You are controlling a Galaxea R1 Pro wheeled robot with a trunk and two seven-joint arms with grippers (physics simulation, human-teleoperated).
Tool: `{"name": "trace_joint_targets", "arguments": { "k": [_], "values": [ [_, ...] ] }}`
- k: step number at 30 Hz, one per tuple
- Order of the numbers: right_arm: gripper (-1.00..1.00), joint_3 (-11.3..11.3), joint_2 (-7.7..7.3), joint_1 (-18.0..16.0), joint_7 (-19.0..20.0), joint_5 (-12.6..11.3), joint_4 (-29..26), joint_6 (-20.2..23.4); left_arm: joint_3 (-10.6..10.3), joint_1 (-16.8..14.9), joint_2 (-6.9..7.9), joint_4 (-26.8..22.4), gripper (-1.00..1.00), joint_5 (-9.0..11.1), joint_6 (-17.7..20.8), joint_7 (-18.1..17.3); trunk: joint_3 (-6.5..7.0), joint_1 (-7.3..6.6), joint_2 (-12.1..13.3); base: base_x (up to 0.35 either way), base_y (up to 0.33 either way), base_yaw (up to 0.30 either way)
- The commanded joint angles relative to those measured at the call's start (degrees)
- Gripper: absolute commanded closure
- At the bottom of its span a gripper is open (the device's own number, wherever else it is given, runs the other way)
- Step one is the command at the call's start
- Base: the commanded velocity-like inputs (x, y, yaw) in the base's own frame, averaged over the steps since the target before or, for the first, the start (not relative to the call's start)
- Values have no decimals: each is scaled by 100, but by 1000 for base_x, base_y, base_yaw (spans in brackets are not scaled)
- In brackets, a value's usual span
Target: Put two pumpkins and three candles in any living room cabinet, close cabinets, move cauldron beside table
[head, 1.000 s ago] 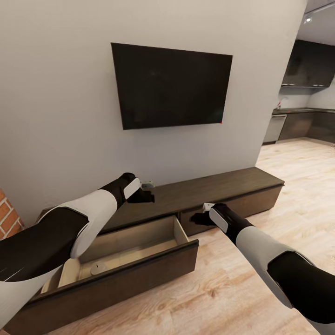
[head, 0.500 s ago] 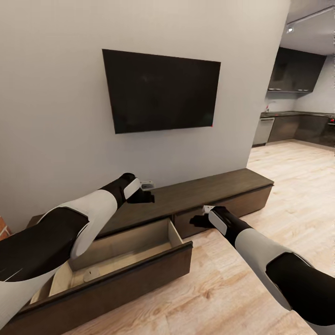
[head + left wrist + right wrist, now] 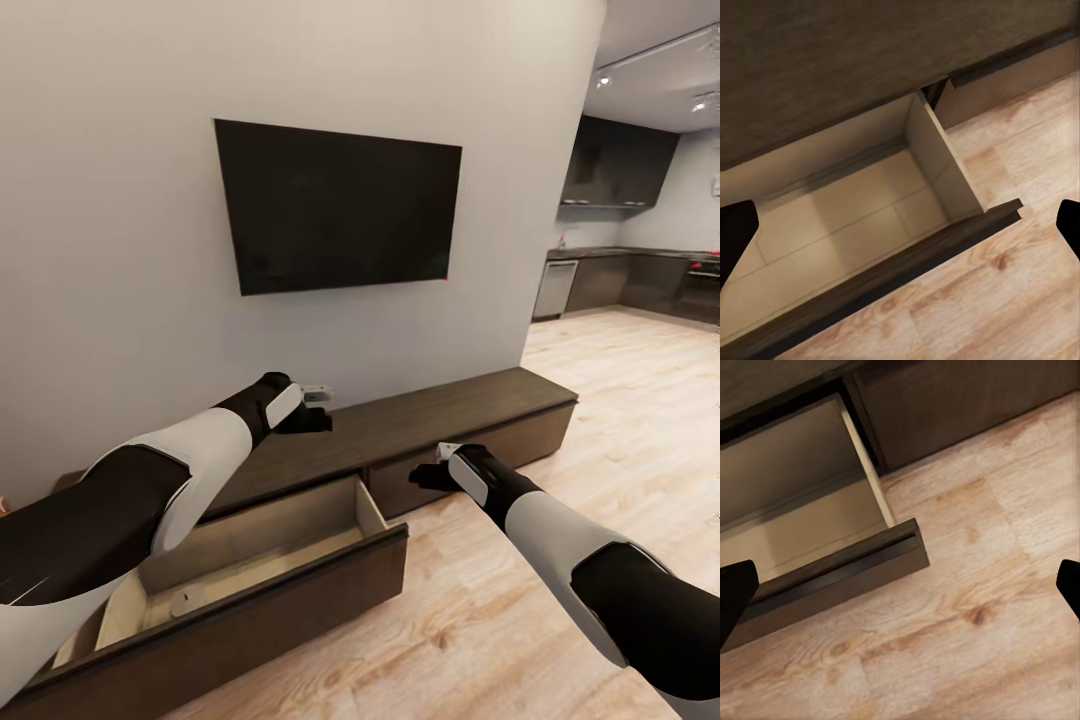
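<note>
Cabinet [image 3: 450,415] drawer [image 3: 230,585] is being left pulled open, one candle [image 3: 187,601] lying inside. Left gripper [image 3: 318,408] and right gripper [image 3: 428,468] are being held spread wide, both empty, above cabinet and floor [image 3: 560,440].

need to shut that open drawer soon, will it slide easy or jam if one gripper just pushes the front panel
The open drawer is wide, so a push near one end may skew it; centre seems safer. It looks nearly empty, with one small pale item inside, so probably light. The front panel is flat and handle-less, so a gripper could slip.
</note>
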Motion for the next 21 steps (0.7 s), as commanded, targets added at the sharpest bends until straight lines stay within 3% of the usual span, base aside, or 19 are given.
{"name": "trace_joint_targets", "arguments": {
  "k": [1,17,21],
  "values": [
    [-100,39,-3,-4,-47,-60,-9,16,-20,-2,1,-10,-100,63,24,48,3,0,-3,0,0,-100],
    [-100,43,-14,-4,-31,-62,361,16,-20,-2,-5,-10,-100,63,11,58,145,0,-3,1,-1,-136],
    [-100,46,-13,-4,-25,-68,508,16,-20,-1,-8,-7,-100,63,11,58,179,0,-3,63,-132,-158]
  ]
}}
